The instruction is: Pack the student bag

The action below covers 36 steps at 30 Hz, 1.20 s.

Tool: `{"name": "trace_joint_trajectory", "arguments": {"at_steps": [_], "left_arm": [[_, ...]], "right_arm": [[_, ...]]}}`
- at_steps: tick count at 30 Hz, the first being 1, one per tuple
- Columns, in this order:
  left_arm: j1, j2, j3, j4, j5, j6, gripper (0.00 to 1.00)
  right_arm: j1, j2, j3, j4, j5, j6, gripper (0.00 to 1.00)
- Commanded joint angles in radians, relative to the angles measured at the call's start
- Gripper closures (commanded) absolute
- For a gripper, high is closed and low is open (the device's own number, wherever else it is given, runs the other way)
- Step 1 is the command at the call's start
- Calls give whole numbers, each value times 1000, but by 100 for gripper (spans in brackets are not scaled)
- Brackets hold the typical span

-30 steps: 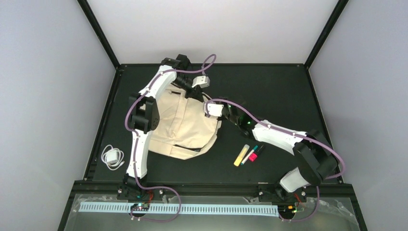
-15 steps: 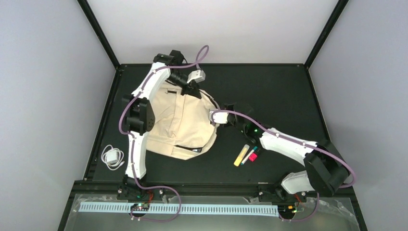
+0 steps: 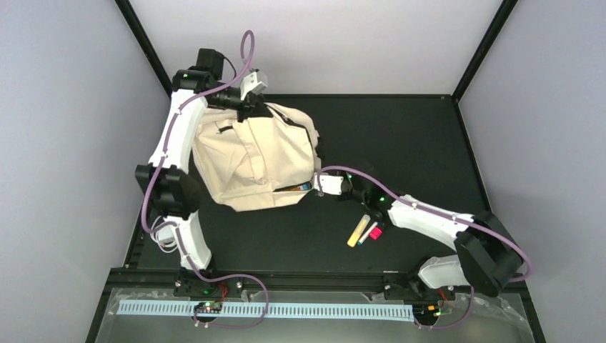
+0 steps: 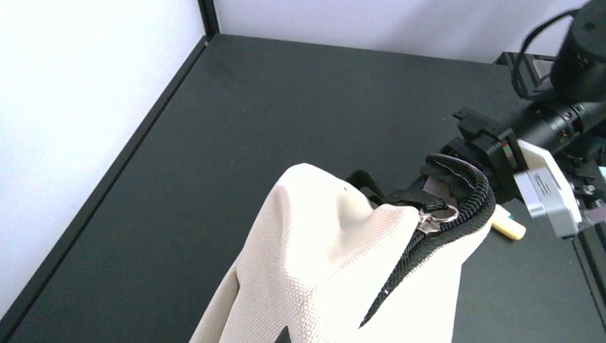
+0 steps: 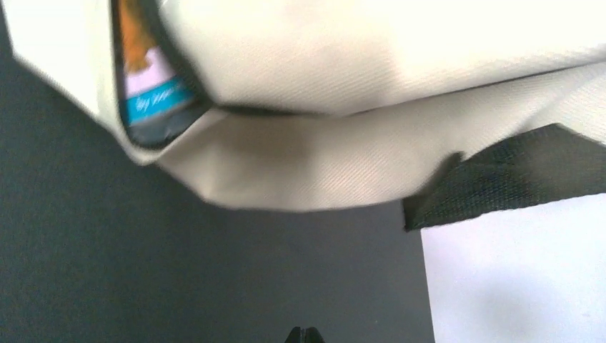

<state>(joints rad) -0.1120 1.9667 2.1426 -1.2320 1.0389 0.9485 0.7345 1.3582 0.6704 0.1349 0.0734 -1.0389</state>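
Note:
The student bag [image 3: 250, 153], cream-beige with dark zipper lines, hangs lifted at the far left of the table. My left gripper [image 3: 251, 106] is shut on its top edge. In the left wrist view the bag's fabric [image 4: 321, 264] covers my fingers, and the zipper with its ring pull [image 4: 436, 214] runs beside it. A colourful printed item [image 5: 146, 93] shows inside the bag's open pocket; it also shows in the top view [image 3: 296, 189]. My right gripper [image 3: 319, 184] is shut and empty, its tips [image 5: 304, 334] just below and clear of the bag's lower right corner.
A yellow highlighter [image 3: 354, 231] and a pink marker [image 3: 372, 230] with a thinner pen lie on the black table right of centre, under my right arm. A white charger with cable [image 3: 165, 234] lies at the near left, partly behind my left arm.
My left arm has swung up and to the far left, lifting the bag by its top edge. My right gripper has drawn back toward the near side, off the bag.

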Motion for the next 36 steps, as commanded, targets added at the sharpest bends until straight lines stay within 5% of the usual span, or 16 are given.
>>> {"name": "trace_joint_trajectory", "arguments": {"at_steps": [1, 6, 10, 13, 16, 19, 23, 31, 36], "left_arm": [[-24, -137, -126, 110, 34, -27, 99], [-34, -259, -176, 311, -103, -209, 98], [-31, -281, 1, 420, -213, -388, 98], [-31, -278, 122, 382, -132, -403, 98], [-31, -299, 134, 342, -34, -421, 98], [-31, -328, 107, 272, 76, -376, 98], [-31, -368, 4, 290, 95, -366, 98], [-31, -370, -117, 434, 235, -521, 99], [-42, -372, -135, 353, 287, -433, 98]], "right_arm": [[-31, -122, 29, 58, -117, 220, 99], [-79, -210, 91, 96, -312, 463, 87], [-91, -242, 165, 83, -403, 624, 50], [-142, -243, 215, 81, -494, 744, 19], [-211, -206, 258, 51, -598, 816, 1], [-280, -161, 277, 36, -672, 837, 0], [-432, -104, 236, 217, -857, 997, 0], [-435, 56, 278, 166, -891, 918, 1], [-381, 70, 287, 169, -976, 865, 5]]}}
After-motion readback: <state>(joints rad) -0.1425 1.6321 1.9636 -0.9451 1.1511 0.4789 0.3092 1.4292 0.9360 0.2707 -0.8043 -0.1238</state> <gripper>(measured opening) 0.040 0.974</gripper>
